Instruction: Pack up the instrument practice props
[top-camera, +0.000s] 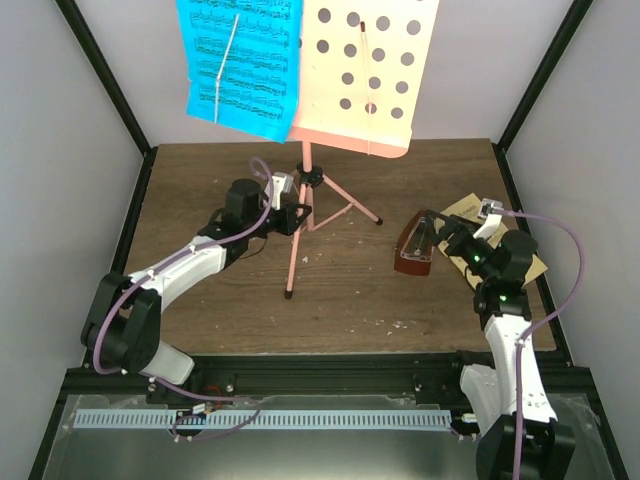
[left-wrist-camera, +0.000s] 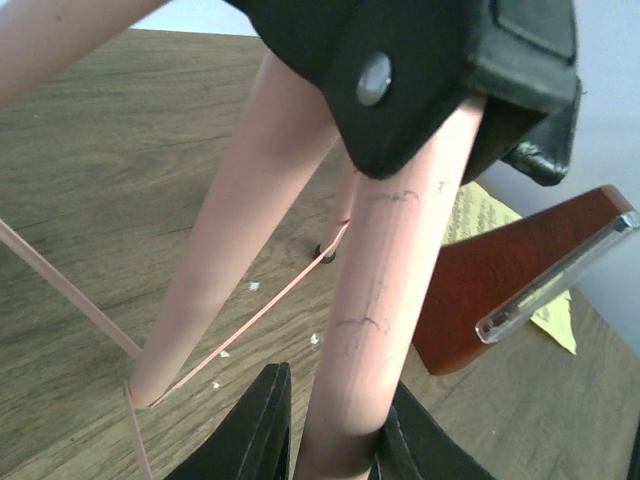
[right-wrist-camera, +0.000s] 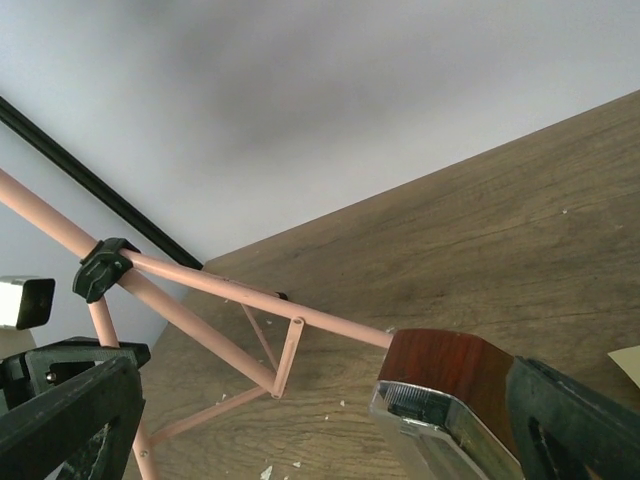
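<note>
The pink music stand (top-camera: 365, 75) stands at the table's middle back, with a blue sheet-music page (top-camera: 240, 60) on the left of its hole-dotted desk. My left gripper (top-camera: 291, 216) (left-wrist-camera: 340, 445) is shut on a pink tube (left-wrist-camera: 385, 290) of the stand just below the black tripod hub (left-wrist-camera: 400, 70). To the right sits the reddish-brown metronome (top-camera: 413, 252) (right-wrist-camera: 450, 385) with its clear cover. It lies between the wide-open fingers of my right gripper (top-camera: 441, 236) (right-wrist-camera: 320, 440), close to the right finger (right-wrist-camera: 580, 425). A yellow page (top-camera: 466, 207) (left-wrist-camera: 478, 215) lies on the table to the right of it.
The stand's tripod legs (top-camera: 345, 205) and thin braces (right-wrist-camera: 285, 355) spread over the wooden table (top-camera: 200, 190). Small white crumbs (top-camera: 395, 324) dot the wood. Black frame posts (top-camera: 110, 85) and white walls enclose the table. The right arm (top-camera: 505, 300) rises at the near right.
</note>
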